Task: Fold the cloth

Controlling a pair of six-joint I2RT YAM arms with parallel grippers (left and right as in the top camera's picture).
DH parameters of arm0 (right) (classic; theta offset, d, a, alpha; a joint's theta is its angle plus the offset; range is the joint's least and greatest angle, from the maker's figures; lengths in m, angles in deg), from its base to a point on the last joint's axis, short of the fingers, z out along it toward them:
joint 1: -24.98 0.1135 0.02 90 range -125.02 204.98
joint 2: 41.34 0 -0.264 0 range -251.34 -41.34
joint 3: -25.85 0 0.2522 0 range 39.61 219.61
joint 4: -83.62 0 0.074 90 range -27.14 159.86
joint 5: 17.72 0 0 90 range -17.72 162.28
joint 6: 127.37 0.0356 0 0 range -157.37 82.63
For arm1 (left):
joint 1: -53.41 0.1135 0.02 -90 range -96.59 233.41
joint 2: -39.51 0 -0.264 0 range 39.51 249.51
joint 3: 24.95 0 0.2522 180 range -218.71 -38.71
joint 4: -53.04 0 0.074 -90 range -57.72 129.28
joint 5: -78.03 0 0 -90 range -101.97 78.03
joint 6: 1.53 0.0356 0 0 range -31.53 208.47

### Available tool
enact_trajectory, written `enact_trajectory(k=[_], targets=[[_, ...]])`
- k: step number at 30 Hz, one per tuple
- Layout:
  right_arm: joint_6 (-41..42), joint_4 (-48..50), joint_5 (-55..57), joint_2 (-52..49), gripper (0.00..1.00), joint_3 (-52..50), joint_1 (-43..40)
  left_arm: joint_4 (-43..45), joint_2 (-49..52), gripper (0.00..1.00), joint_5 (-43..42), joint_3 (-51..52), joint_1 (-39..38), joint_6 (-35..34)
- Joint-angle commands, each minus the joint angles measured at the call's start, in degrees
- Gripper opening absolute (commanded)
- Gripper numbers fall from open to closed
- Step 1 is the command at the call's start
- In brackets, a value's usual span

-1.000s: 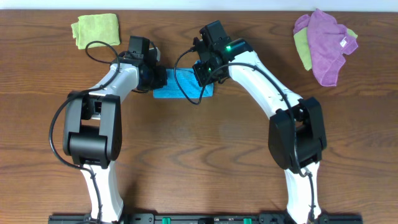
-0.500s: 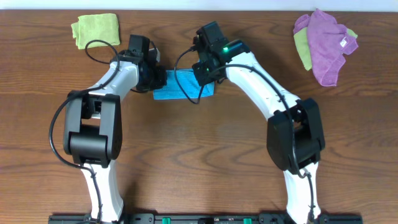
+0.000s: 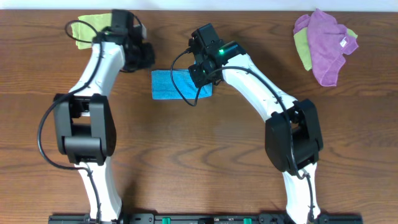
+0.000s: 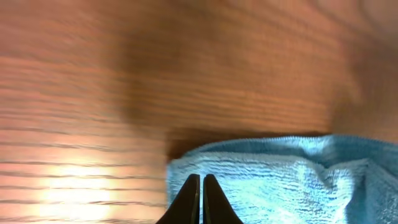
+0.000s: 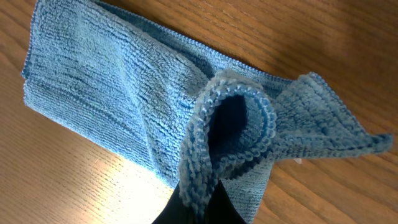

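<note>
Mid-table, w/ right gripper [image 3: 201, 78] pinching the raised right end of the bright sky-blue fuzzy microfibre cloth [image 3: 166, 84], carry that end low & straight onto its left edge, match corners, then release; leave empty left gripper [image 4: 201, 182], fingers pressed together, clear up-left.

Bare tabletop [image 3: 186, 143] mid-frame, below the cloth [image 3: 168, 85], left wide room btwn both arms. Approach from the right was blocked: the right gripper [image 3: 200, 74] sat on cloth's right edge. Cloth's left edge was free, w/ the left gripper [image 3: 142, 55] up-left, apart. A lime-green cloth [image 3: 84, 30] filled the upper-left corner, a purple cloth [image 3: 326, 46] the upper right.
</note>
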Motion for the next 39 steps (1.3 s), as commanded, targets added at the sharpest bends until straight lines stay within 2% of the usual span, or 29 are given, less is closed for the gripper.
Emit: enact_trajectory(k=[1, 10, 24, 31, 34, 39], targets=[[0.74, 0.59, 0.59, 2.45, 0.02, 1.38, 0.63, -0.70, -0.11, 0.06, 0.76, -2.08, 2.25, 1.49], [0.72, 5.97, 0.57, 0.57, 0.01, 1.33, 3.89, -3.61, -4.33, 0.06, 0.59, -2.08, 8.31, 2.54], [-1.25, 8.48, 0.52, -2.32, 0.01, 1.33, 8.87, -6.91, -4.98, 0.06, 0.74, -2.08, 8.70, 4.28], [-0.11, 11.52, -2.89, -3.39, 0.01, 1.33, 9.01, -6.29, -4.98, 0.06, 6.71, -2.08, 9.77, 4.55], [0.52, 12.48, -3.30, -4.15, 0.01, 1.33, 9.03, -6.27, -5.11, 0.06, 5.84, -2.08, 11.58, 4.52], [0.98, 15.58, -5.35, -4.72, 0.01, 1.33, 9.25, -6.25, -5.25, 0.06, -0.20, -2.08, 14.97, 4.48]])
